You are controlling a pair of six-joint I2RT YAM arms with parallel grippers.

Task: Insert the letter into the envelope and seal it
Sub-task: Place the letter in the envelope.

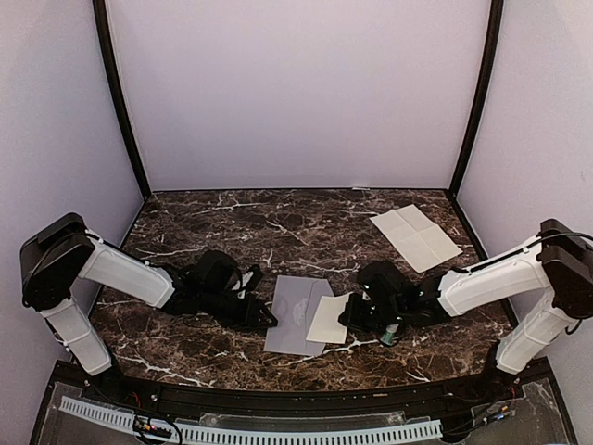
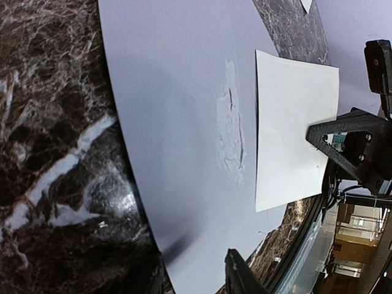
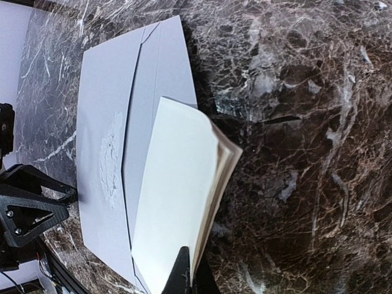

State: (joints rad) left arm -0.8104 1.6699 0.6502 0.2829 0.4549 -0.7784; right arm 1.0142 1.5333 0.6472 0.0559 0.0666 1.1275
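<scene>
Grey paper sits at the middle of things: the flat grey rectangular envelope (image 1: 289, 311) lies on the dark, white-veined marble bench (image 1: 213, 222) between the two arms. The folded cream paper letter (image 1: 330, 319) rests slantwise over the envelope's right-hand part. The right gripper (image 1: 352, 315) has its jaws clenched on the letter's outer edge, and in the right wrist view the folded layers fan a little at the free corner. The left gripper (image 1: 267, 318) is down at the envelope's left edge. Its jaws stand partly apart in the left wrist view, and we see nothing pinched between them; it looks to us more like steadying than gripping. A flap line runs along the envelope, with a crinkled patch beside it, but we cannot tell whether the mouth is lifted at all. We judge the step in hand to be insertion. The letter is on top of the envelope, not inside it, and sealing is not yet begun. The next move calls for the leading edge of the letter to find the opening under the flap while the left arm keeps the envelope from sliding. An unfolded creased cream sheet (image 1: 415, 236) lies well apart at the far right.
</scene>
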